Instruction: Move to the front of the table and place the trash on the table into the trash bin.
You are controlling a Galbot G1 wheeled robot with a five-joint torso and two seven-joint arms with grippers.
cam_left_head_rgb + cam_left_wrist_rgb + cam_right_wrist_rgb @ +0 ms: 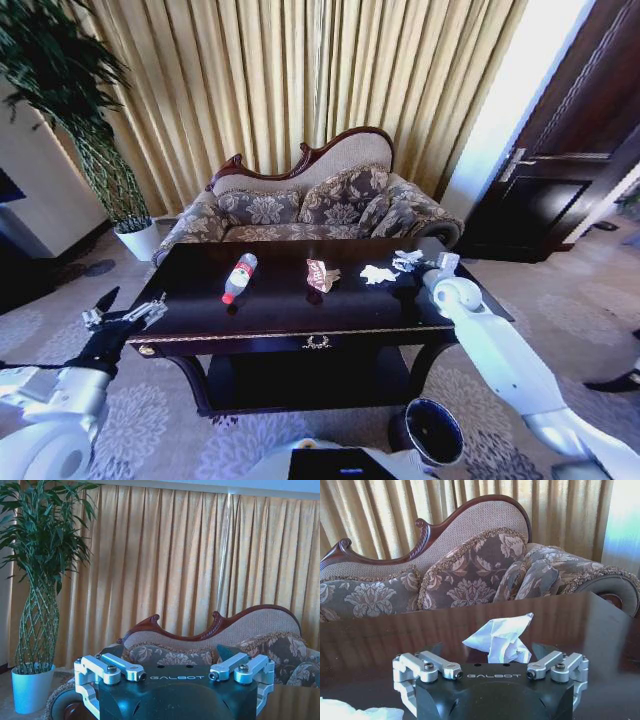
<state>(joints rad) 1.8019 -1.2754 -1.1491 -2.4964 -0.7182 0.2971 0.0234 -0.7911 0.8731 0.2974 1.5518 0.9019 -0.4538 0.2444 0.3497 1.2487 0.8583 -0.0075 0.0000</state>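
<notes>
The left hand (125,315) hung wide open by the surface's (270,318) left edge. On the surface lay one bottle (238,278), one wrapper (320,275) and two tissues (377,273). The right hand (492,672) was wide open around a far-right tissue (502,637), soft and light, best pinched mid-clump. One bin (432,432) stood below

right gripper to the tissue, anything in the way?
Nothing visible. The right gripper is open over the table, and the crumpled white tissue lies just ahead of its fingers with only bare tabletop around it. The left gripper hovers open off the table's left end.
</notes>
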